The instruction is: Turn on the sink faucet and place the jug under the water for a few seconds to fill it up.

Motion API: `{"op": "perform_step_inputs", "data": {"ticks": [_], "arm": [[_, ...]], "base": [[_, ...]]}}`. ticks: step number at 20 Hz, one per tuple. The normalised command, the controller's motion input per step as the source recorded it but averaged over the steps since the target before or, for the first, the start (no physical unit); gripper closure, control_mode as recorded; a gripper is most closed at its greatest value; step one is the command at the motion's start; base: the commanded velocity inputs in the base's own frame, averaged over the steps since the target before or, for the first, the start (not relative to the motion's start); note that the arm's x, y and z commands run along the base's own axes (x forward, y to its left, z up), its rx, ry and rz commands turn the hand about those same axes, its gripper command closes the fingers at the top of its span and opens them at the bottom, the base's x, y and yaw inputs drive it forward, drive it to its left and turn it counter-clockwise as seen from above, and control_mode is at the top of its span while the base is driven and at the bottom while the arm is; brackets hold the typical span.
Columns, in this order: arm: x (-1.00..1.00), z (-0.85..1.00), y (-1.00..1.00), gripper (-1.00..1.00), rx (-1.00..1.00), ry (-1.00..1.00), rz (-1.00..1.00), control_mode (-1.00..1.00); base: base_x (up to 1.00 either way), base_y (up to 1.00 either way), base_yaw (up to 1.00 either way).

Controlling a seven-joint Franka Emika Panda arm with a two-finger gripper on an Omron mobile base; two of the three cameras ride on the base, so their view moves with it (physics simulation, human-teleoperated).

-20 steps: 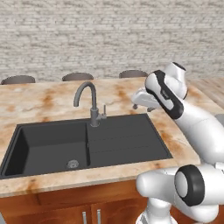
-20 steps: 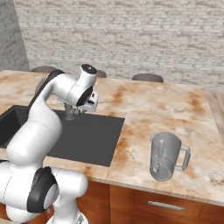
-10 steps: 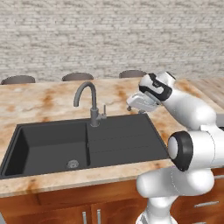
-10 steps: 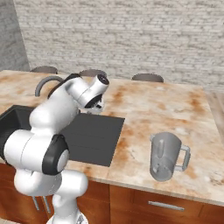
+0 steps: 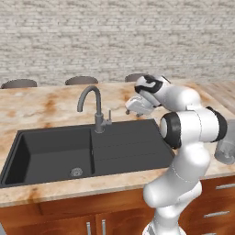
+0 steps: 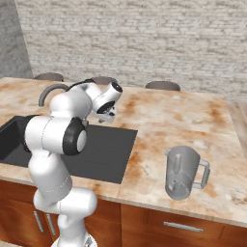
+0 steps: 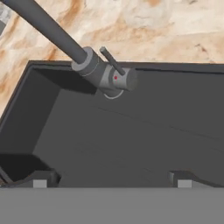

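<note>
The dark grey gooseneck sink faucet (image 5: 95, 106) stands at the back rim of the black sink (image 5: 46, 151), its small side lever (image 5: 109, 116) pointing up. No water runs from the spout. My gripper (image 5: 133, 107) hovers over the sink's right half, a short way right of the lever, open and holding nothing. In the hand view the lever (image 7: 111, 61) and faucet base (image 7: 98, 72) lie ahead, above my gripper (image 7: 111, 179), whose fingertips (image 7: 41, 178) stand wide apart. The translucent grey jug (image 6: 183, 171) stands upright on the counter far to the right, handle turned right.
The marbled counter (image 6: 164, 116) runs around the sink, ending at its front edge near the jug. A round metal drain (image 5: 76, 172) sits in the deep left basin. Dark stool tops (image 5: 81, 81) line the far side before a brick wall.
My arm has folded and turned, and the gripper has moved left and slightly down towards the faucet lever. The jug and the faucet have not moved.
</note>
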Motion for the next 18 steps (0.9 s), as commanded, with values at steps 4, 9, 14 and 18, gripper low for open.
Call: {"op": "perform_step_inputs", "data": {"ticks": [4,9,14,18], "arm": [[0.54,-0.33,0.29,-1.00,0.00,-0.04,0.07,-1.00],[0.53,-0.32,0.27,-1.00,0.00,-0.05,0.06,-1.00],[0.44,-0.29,0.24,-1.00,0.00,-0.05,0.02,-1.00],[0.34,-0.33,0.29,-1.00,0.00,-0.09,0.00,-1.00]], "base": [[0.00,0.00,0.00],[0.00,0.00,0.00],[0.00,0.00,0.00],[0.00,0.00,0.00]]}}
